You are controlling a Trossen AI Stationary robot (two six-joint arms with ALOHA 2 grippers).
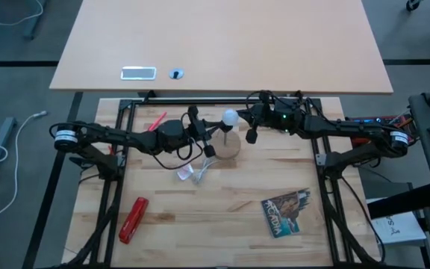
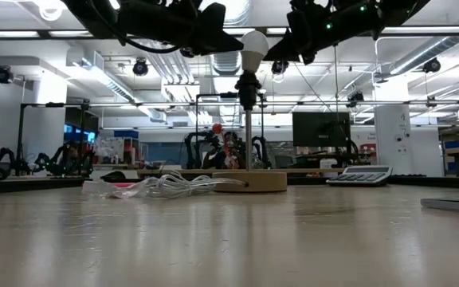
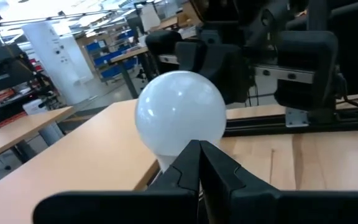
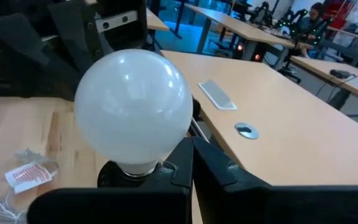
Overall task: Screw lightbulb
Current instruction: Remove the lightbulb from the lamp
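Bare tabletop nearest; beyond it I see the lightbulb [image 2: 254, 48] upright atop the socket [image 2: 247, 88], axis vertical, left gripper [image 1: 198, 131] and right gripper [image 1: 249, 114] flanking it, both clenched, neither gripping

The lightbulb [image 1: 231, 116] sits atop the socket [image 2: 248, 88] on the wooden disc [image 1: 228, 146]. The left gripper [image 1: 200, 127] and right gripper [image 1: 246, 117] flank it (wrapper [image 1: 189, 173] lies before the disc).

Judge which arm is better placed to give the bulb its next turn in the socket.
Probably the right. The lightbulb already sits in the socket; the right gripper is beside its neck, while the left gripper, fingers together, sits level with the bulb.
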